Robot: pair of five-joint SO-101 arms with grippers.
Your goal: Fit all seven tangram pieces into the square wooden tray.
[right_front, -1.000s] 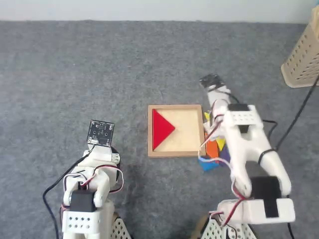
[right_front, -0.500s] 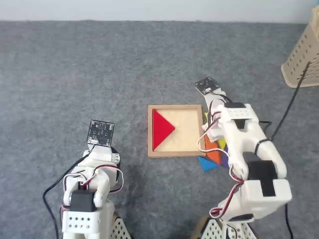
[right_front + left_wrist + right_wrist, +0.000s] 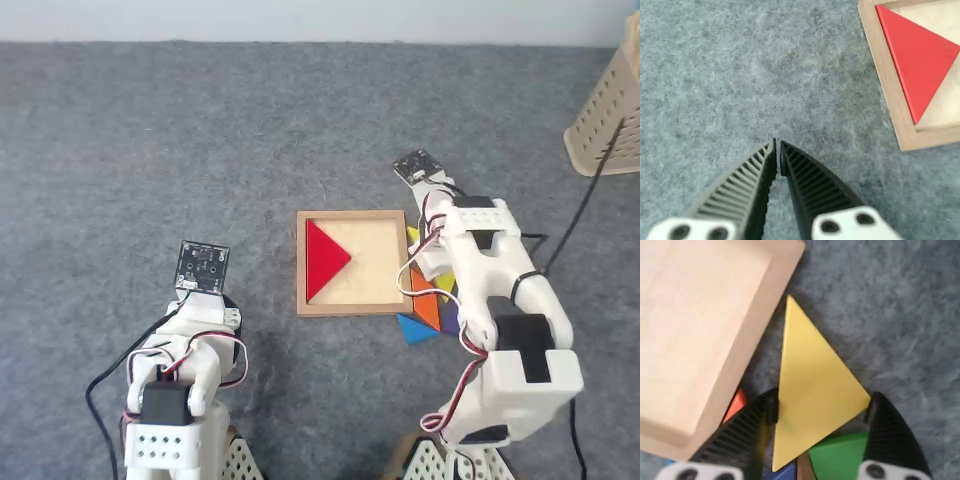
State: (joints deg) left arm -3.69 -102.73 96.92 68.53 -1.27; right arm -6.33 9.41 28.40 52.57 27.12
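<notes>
We see a desk (image 3: 150,130) covered in grey felt, with a pale wall (image 3: 300,20) behind and a slatted basket (image 3: 608,110) at its edge; the square wooden tray (image 3: 352,312) holds a red triangle (image 3: 322,258); the right claw (image 3: 822,400) gapes around a yellow triangle (image 3: 810,385) just beside the tray; the left claw (image 3: 777,145) is closed and empty.

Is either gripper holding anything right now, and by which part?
Left gripper: shut, empty. Right gripper straddles the flat yellow triangle piece, long edge to opposite corner; whether it grips cannot be told.
</notes>
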